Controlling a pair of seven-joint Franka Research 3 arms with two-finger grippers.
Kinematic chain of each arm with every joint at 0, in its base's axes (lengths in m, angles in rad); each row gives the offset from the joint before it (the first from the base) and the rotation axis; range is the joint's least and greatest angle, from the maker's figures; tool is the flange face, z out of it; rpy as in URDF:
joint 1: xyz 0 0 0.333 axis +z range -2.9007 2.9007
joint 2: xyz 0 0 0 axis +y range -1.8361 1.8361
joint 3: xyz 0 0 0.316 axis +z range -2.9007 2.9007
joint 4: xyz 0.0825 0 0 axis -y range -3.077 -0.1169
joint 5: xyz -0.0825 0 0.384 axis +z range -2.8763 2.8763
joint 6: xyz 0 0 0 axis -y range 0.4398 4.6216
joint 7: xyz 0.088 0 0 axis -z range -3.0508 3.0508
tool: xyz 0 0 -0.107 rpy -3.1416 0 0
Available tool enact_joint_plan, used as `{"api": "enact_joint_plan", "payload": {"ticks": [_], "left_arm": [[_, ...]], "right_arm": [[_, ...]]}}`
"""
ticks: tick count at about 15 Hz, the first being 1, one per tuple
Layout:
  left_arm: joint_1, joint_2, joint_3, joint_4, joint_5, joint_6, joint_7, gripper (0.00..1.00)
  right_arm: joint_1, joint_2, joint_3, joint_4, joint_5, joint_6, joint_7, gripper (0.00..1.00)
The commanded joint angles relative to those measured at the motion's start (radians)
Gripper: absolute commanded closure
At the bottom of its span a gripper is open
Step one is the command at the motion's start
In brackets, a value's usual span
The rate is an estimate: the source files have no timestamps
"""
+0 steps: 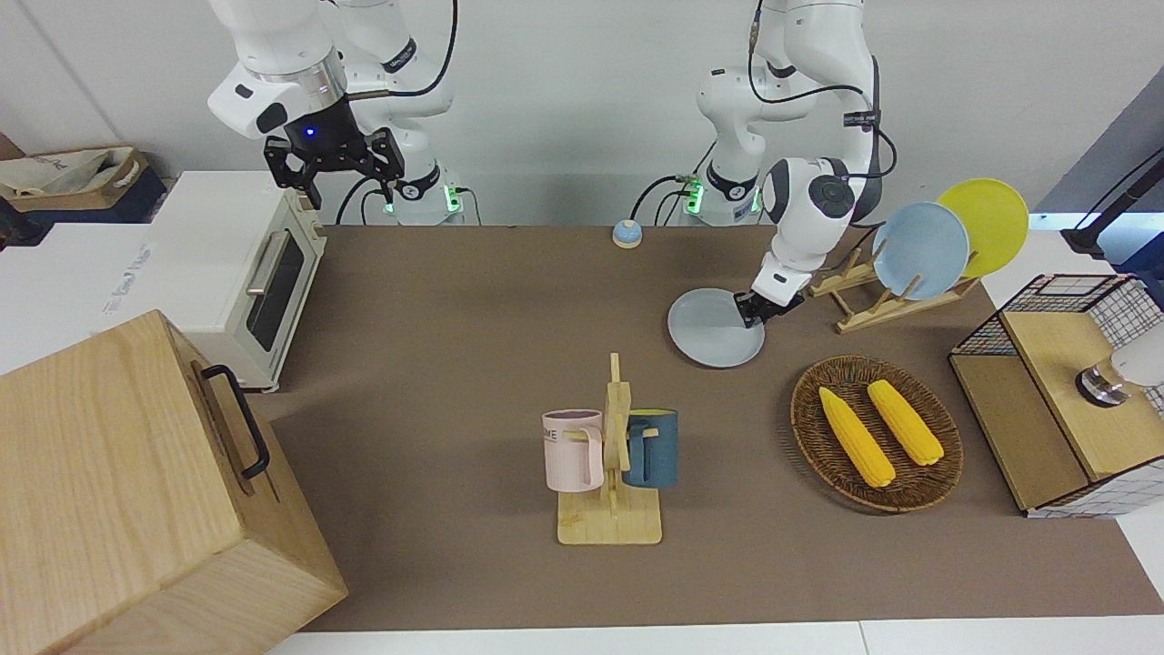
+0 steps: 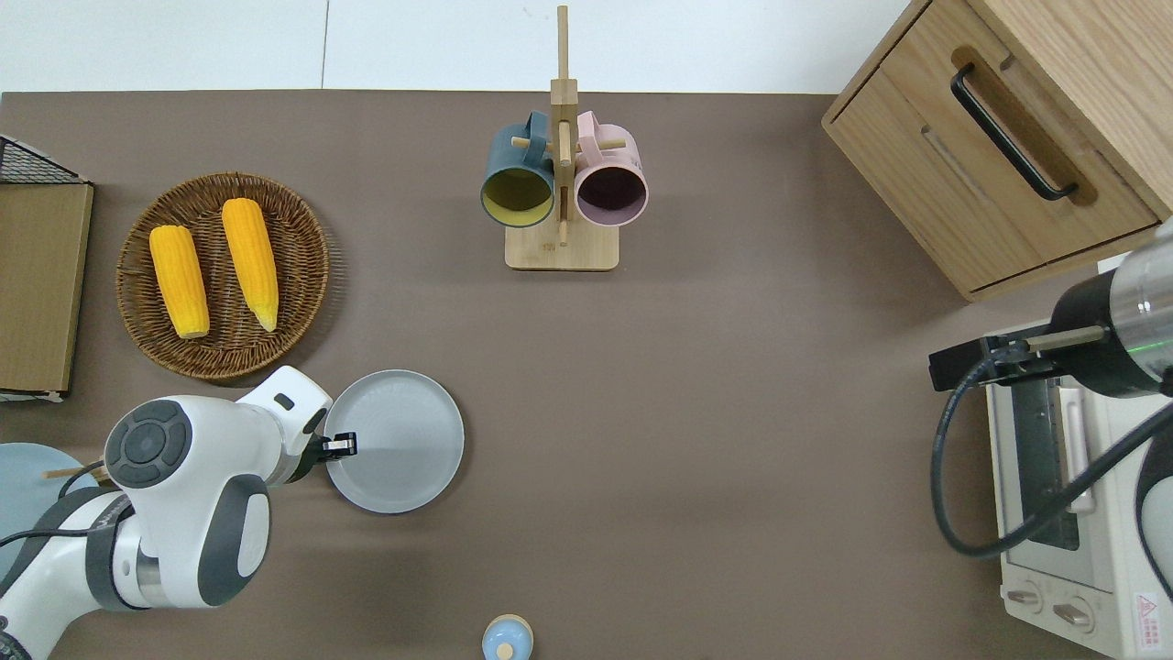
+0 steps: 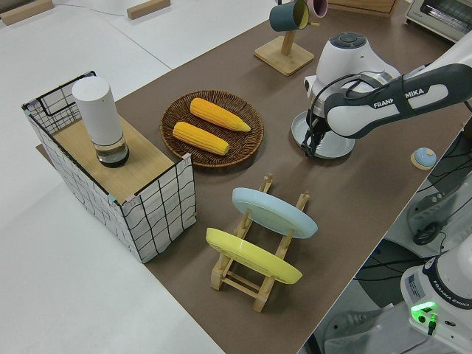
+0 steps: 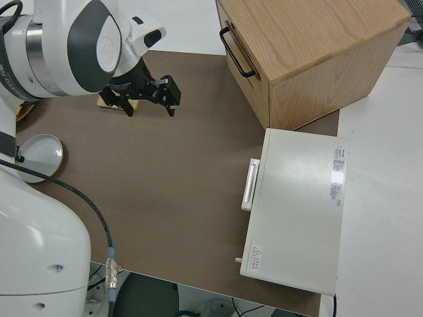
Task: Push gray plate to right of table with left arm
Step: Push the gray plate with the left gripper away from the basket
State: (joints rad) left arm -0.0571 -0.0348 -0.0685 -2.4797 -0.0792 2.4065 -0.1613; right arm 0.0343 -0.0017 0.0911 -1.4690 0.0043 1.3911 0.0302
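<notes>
The gray plate [image 1: 709, 329] lies flat on the brown table [image 1: 473, 300], nearer to the robots than the wicker basket; it also shows in the overhead view [image 2: 403, 440] and the left side view [image 3: 335, 145]. My left gripper [image 1: 751, 309] is nearly shut and low at the plate's rim on the side toward the left arm's end of the table, pinching it [image 2: 341, 445] [image 3: 311, 146]. The right arm is parked, its gripper [image 1: 350, 186] open and empty.
A wicker basket [image 2: 275, 348] with two corn cobs sits farther from the robots than the plate. A wooden rack [image 1: 864, 309] holds a sky-blue and a yellow plate. A mug rack [image 2: 561, 247], a small bell [image 2: 507, 639], a toaster oven [image 1: 245, 282] and a wooden cabinet [image 1: 118, 491] stand around.
</notes>
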Motion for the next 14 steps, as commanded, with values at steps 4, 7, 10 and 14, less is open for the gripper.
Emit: {"api": "enact_joint_plan", "payload": {"ticks": [4,7,10,14], "left_arm": [[-0.012,0.023,0.006,-0.001,-0.010,0.026,-0.021,1.00],[-0.079,0.064,-0.039,0.045,-0.085,0.036,-0.110,1.00],[-0.156,0.102,-0.057,0.070,-0.090,0.074,-0.208,1.00],[-0.272,0.174,-0.068,0.162,-0.116,0.082,-0.358,1.00]], "right_arm": [[-0.011,-0.008,0.006,0.001,0.008,-0.012,-0.003,0.017],[-0.011,-0.008,0.006,-0.001,0.008,-0.012,-0.001,0.017],[-0.011,-0.008,0.006,-0.001,0.008,-0.012,-0.001,0.017],[-0.011,-0.008,0.004,-0.001,0.008,-0.012,-0.003,0.017]]}}
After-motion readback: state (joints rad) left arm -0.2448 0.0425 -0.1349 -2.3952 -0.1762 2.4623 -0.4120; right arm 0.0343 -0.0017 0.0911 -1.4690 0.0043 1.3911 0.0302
